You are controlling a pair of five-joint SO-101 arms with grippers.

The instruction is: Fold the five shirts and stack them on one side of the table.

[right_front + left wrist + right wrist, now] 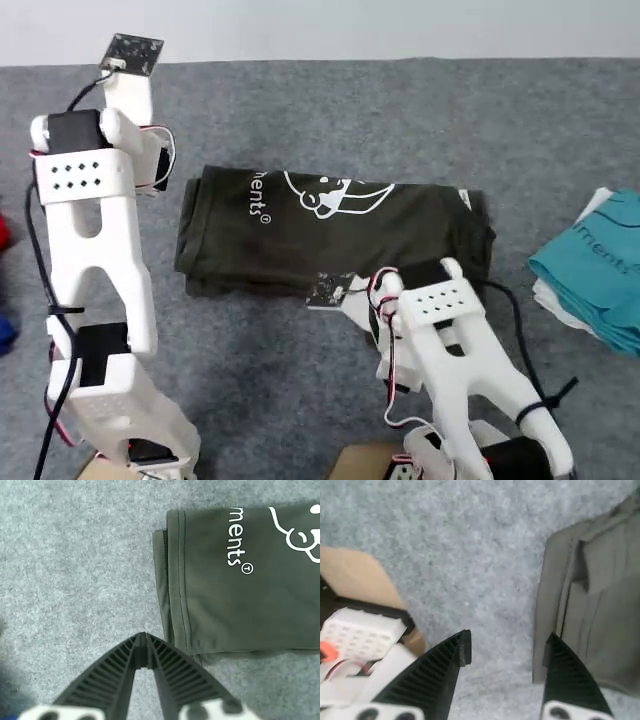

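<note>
High view: dark olive shirt [330, 235] lay folded into a flat rectangle mid-table, long axis running side to side, white print facing up.
Surface: table [480, 110] had a grey, fuzzy, felt-like cover.
Fabric: smooth knit; double-stitched hem at the end by the left arm; stacked folded layers at the edge by the right arm.
Stack: teal shirt [595, 265] folded atop white shirt [552, 298], at the table's right edge, apart from the olive one.
L arm: left gripper [146, 641], ribbed black fingers pressed together to a point, empty, just beside the hemmed corner.
R arm: right gripper [507, 647], fingers spread apart, empty, at the shirt's layered edge.
</note>
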